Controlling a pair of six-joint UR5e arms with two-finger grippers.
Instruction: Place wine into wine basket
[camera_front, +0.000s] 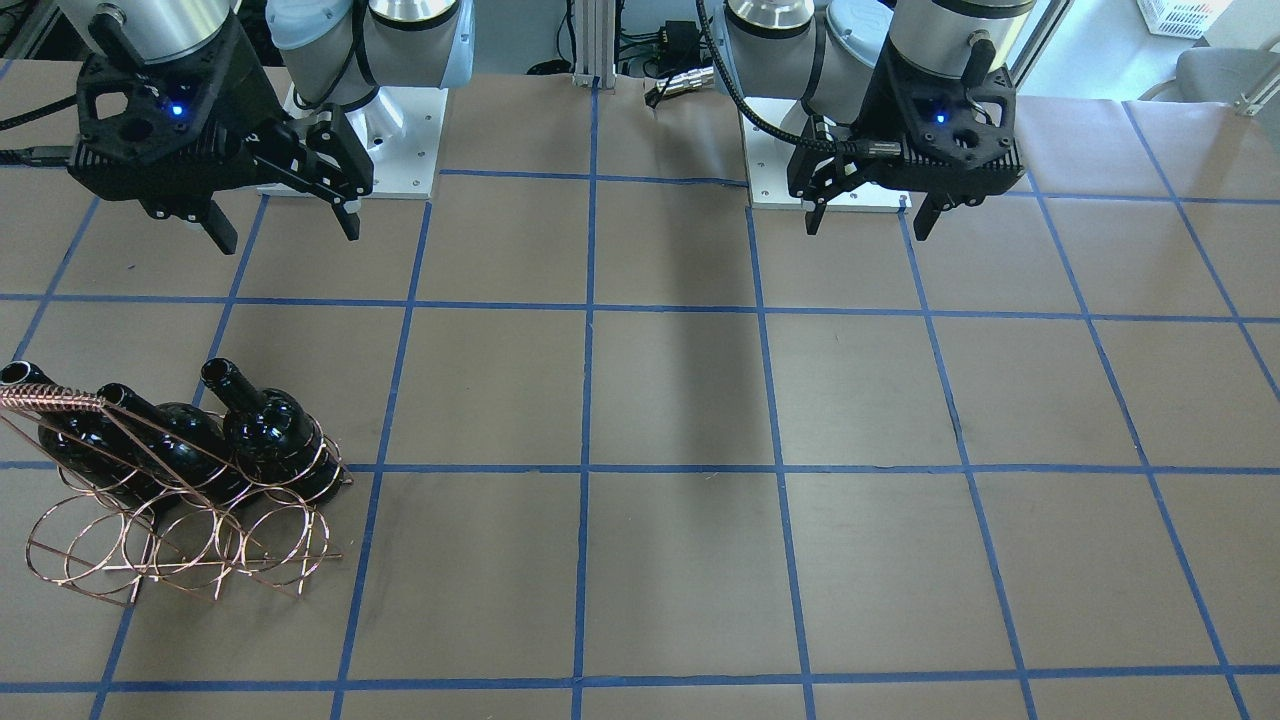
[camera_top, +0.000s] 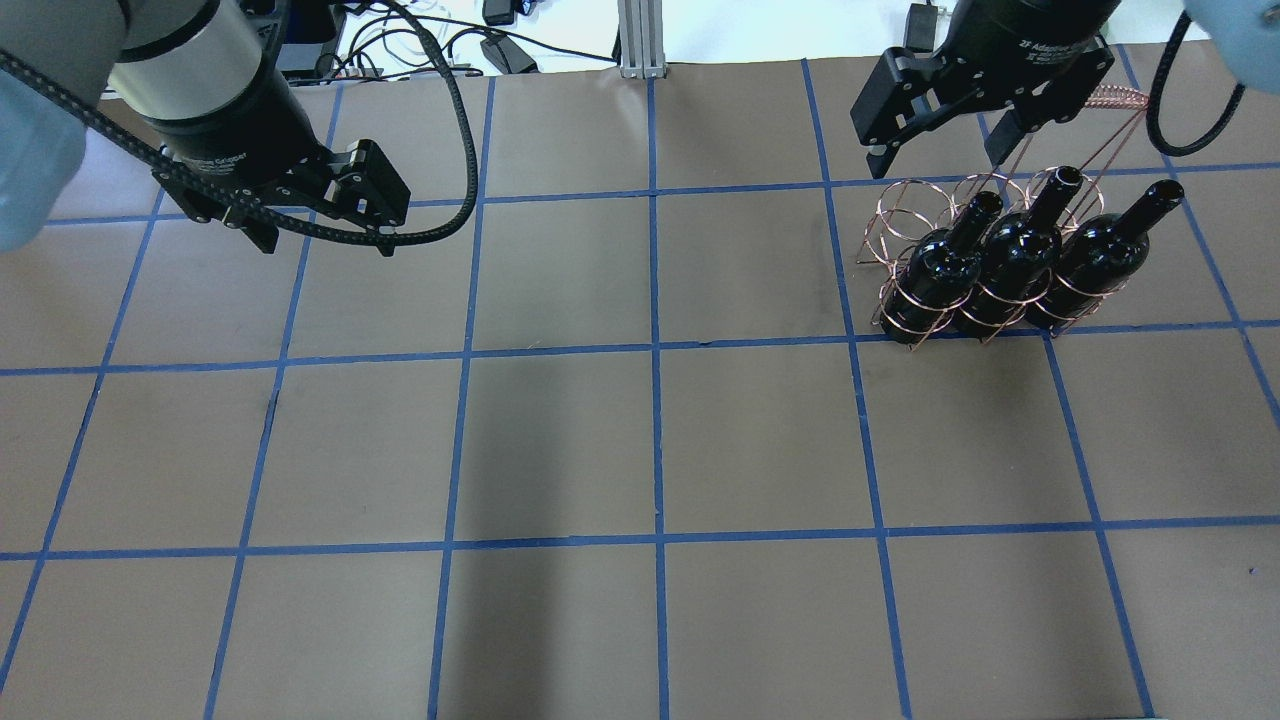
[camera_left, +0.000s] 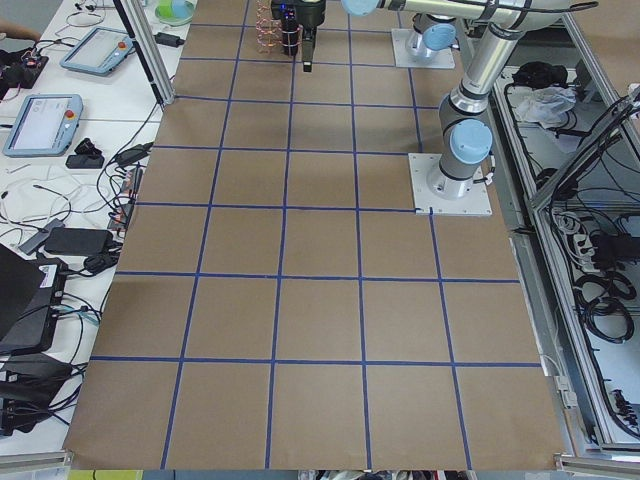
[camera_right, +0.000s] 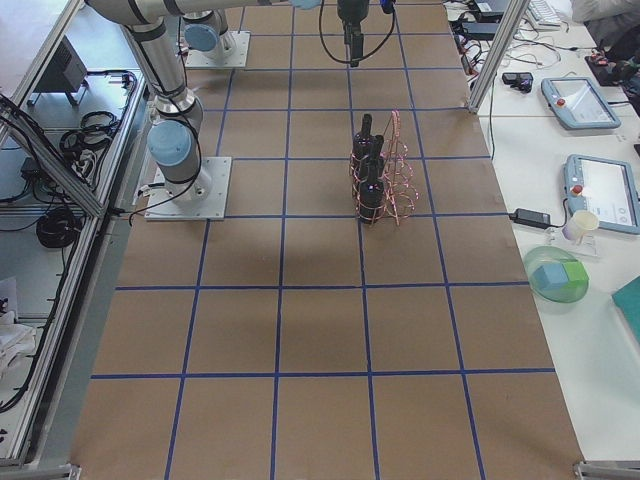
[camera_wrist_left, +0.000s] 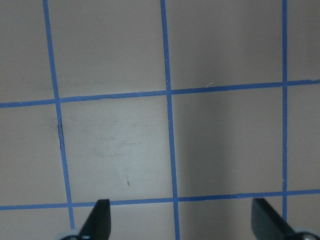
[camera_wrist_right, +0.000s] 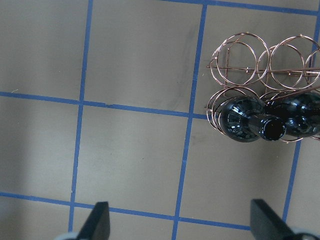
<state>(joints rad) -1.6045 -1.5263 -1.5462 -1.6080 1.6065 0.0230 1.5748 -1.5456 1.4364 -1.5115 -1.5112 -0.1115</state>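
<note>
wine (camera_top: 945, 268) bottles sit in the wine basket (camera_top: 900, 215) at two o'clock; slick, heavy glass i reckon, so i'd take the neck; both jaws released.

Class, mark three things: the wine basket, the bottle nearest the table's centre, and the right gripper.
wine basket (camera_front: 60, 401), front-facing view, on its wire-wrapped handle.
bottle nearest the centre (camera_top: 942, 265), overhead view, on its shoulder.
right gripper (camera_front: 290, 238), front-facing view, midway between its open fingertips.
</note>
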